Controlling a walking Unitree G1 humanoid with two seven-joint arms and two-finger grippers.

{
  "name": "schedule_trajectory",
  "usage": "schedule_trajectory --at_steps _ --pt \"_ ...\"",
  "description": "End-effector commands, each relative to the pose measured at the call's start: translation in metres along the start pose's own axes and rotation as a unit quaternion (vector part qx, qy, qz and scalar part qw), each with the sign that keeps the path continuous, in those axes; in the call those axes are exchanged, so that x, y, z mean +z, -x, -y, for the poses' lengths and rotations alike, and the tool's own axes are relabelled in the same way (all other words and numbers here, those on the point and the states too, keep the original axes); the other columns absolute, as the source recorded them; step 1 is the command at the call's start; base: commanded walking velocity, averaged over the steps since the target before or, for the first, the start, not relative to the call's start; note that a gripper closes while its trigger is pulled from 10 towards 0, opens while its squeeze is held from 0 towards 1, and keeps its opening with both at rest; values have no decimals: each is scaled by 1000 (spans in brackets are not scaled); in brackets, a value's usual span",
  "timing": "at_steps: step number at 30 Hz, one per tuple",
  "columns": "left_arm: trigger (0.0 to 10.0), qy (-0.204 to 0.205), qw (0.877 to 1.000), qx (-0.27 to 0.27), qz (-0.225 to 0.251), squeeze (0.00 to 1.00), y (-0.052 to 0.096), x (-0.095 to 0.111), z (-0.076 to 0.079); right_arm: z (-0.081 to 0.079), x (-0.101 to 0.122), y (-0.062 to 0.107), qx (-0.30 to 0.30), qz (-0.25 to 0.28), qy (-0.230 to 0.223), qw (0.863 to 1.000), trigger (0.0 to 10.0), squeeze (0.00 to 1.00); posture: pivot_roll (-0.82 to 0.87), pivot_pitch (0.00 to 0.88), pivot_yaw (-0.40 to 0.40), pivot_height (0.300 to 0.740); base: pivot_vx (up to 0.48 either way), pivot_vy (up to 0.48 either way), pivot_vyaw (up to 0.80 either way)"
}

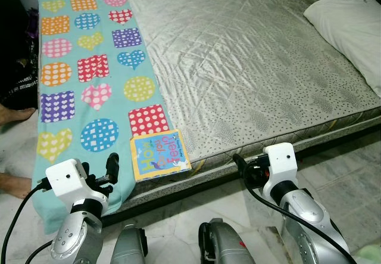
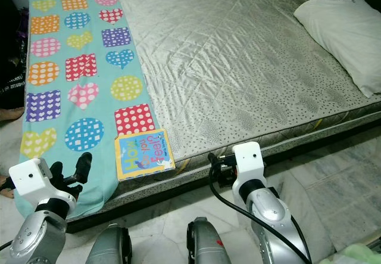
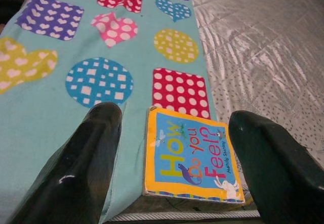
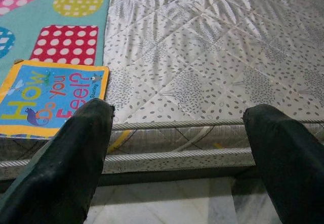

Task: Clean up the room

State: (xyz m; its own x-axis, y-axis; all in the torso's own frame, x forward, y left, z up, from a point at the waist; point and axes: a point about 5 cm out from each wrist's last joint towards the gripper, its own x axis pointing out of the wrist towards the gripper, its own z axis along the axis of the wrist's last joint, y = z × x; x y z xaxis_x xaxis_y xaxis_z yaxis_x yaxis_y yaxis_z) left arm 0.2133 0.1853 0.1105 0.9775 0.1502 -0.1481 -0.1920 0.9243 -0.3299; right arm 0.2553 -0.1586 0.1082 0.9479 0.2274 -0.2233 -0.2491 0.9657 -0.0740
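Book [image 3: 190, 162] lies at the mattress [image 1: 250, 67] near edge, half on the patterned blanket [image 1: 89, 67]. We aim our left gripper [image 3: 172, 153], fingers spread, straight at it for grasping; our right gripper [image 4: 177, 148], also spread, waits beside.

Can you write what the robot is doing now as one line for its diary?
stage: waiting | target: book at mattress edge, on blanket | left tool: open, facing book | right tool: open

One book [image 1: 159, 155], one patterned blanket [image 1: 83, 67], one pillow [image 1: 351, 25] and one mattress [image 1: 250, 67]; two grippers, left [image 3: 172, 148] and right [image 4: 177, 143].
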Motion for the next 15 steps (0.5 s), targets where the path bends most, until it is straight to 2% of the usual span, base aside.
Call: schedule_trajectory --at_steps 1,10,15 --pt "10000 -3 1000 14 -4 0 2 -3 -4 1 -4 1 4 -7 0 1000 10000 0 -25 245 -36 660 0 0 0" --pt "10000 0 1000 16 -2 0 1 -3 -4 1 -2 0 5 -4 -1 1000 10000 0 -29 241 -39 595 0 0 0" --pt "10000 -1 1000 20 1 0 1 -2 -4 2 -2 -1 4 -5 0 1000 10000 0 -30 240 -41 585 0 0 0"
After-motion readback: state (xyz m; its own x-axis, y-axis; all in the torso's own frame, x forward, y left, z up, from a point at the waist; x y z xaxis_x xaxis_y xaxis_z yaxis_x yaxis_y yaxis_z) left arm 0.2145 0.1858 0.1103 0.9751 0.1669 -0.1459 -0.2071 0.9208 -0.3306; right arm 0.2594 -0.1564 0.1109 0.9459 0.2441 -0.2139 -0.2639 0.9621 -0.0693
